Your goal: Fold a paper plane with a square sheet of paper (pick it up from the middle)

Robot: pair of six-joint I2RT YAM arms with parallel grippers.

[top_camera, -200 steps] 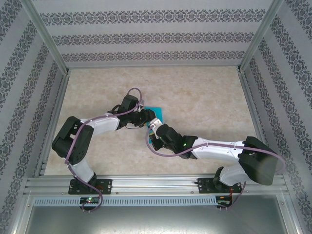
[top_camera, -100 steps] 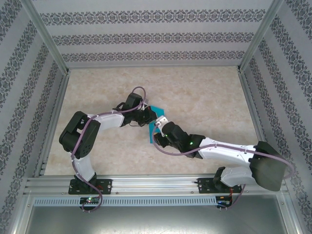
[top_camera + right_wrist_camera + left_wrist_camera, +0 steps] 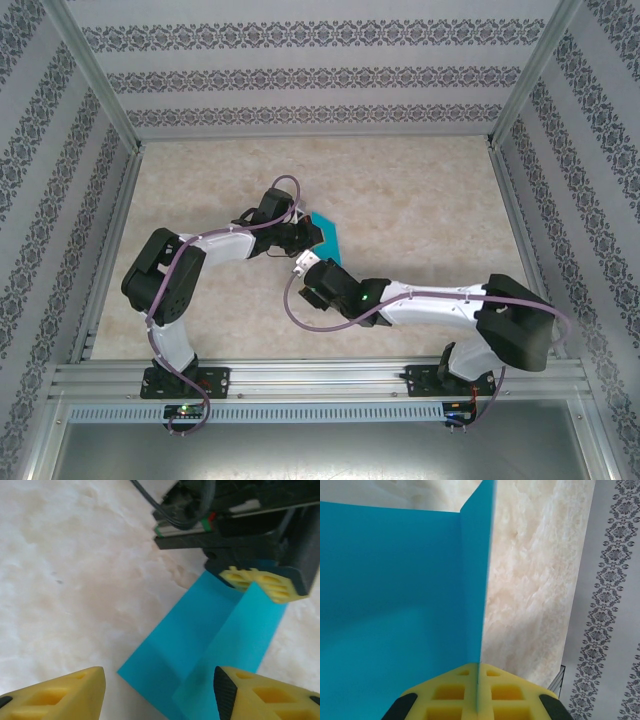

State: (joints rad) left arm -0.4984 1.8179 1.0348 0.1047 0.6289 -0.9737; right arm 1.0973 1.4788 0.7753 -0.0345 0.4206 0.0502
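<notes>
- Left wrist view: left gripper pinches shut on the raised free edge of the square sheet of paper, which extends ahead of it.
- Right gripper: jaws apart, empty, sheet just ahead.
- Step, judged: early fold; next, the right gripper must take a free edge.
- Sheet's outline cut off; fold count unclear.

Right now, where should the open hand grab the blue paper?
Probably the raised free edge of the blue paper, at the end facing the right gripper. The left gripper pinches its far end, and the edge stands up off the table, so open jaws could close on either side.
</notes>
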